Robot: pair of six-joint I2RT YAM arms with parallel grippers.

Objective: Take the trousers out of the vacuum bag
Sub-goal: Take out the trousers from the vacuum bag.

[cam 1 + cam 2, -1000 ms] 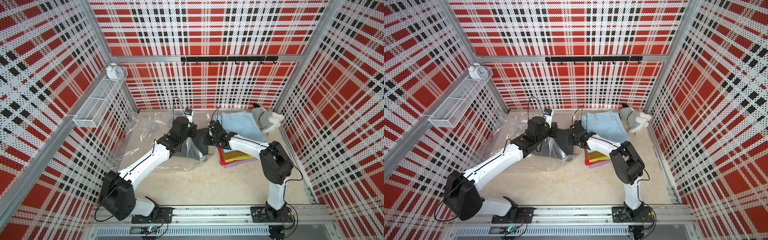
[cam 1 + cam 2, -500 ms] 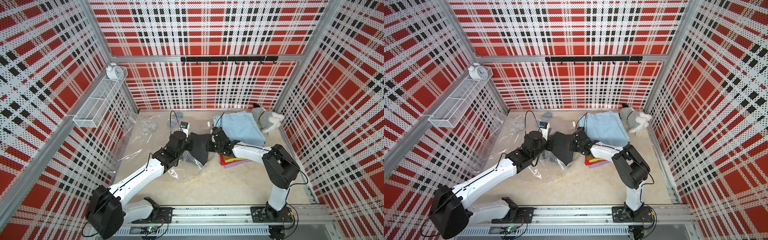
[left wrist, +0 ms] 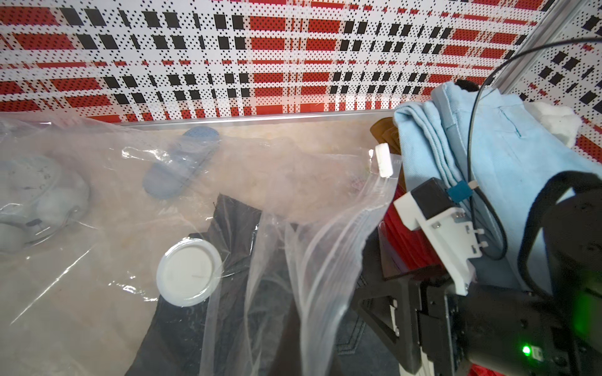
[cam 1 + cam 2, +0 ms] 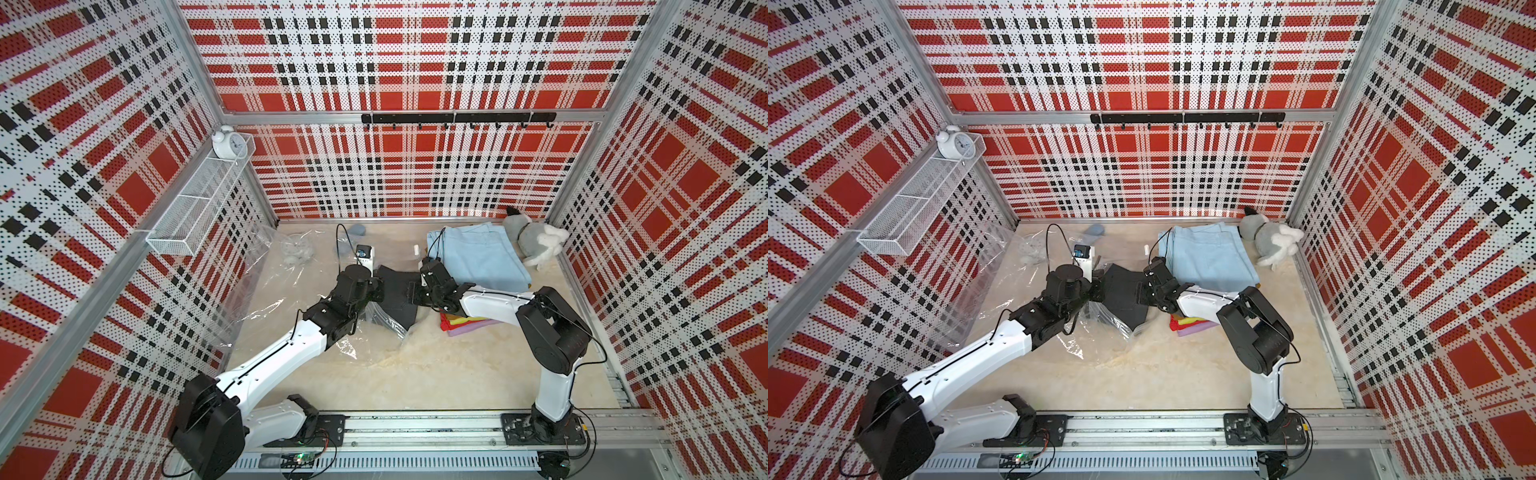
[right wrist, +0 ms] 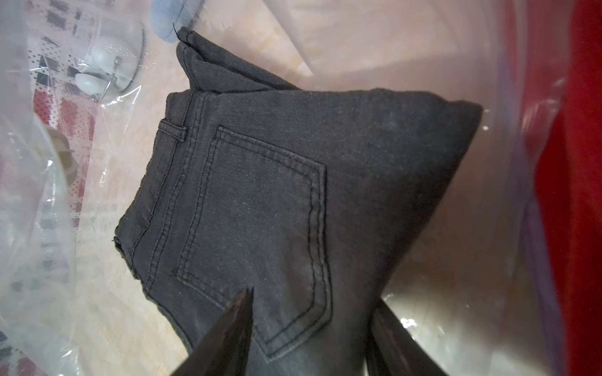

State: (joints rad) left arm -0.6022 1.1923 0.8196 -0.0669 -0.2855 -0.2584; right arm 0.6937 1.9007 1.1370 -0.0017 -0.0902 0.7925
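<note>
The dark grey denim trousers point(image 4: 395, 291) point(image 4: 1121, 296) lie between my two grippers, partly inside the mouth of the clear vacuum bag point(image 4: 353, 345) point(image 4: 1073, 338). In the left wrist view the bag's round white valve cap point(image 3: 189, 271) rests over the denim point(image 3: 234, 221). My left gripper point(image 4: 376, 286) point(image 4: 1096, 286) is shut on gathered bag plastic. My right gripper point(image 4: 411, 291) point(image 4: 1140, 293) point(image 5: 312, 296) is open, its fingers either side of the back-pocket denim point(image 5: 293, 195). Light blue trousers point(image 4: 478, 257) point(image 4: 1208, 257) and a red, yellow and lilac stack point(image 4: 461, 324) point(image 4: 1187, 325) lie outside the bag.
A grey-white plush toy point(image 4: 536, 243) point(image 4: 1271, 243) sits in the back right corner. A wire shelf point(image 4: 199, 208) with a white clock point(image 4: 228, 143) hangs on the left wall. A blue-grey item point(image 4: 353, 230) lies at the back under the plastic. Plaid walls enclose three sides.
Both arms have come towards the front, dragging the bag and dark trousers with them. The right gripper, shut on the dark trousers a second ago, has opened. The left gripper stays shut.
</note>
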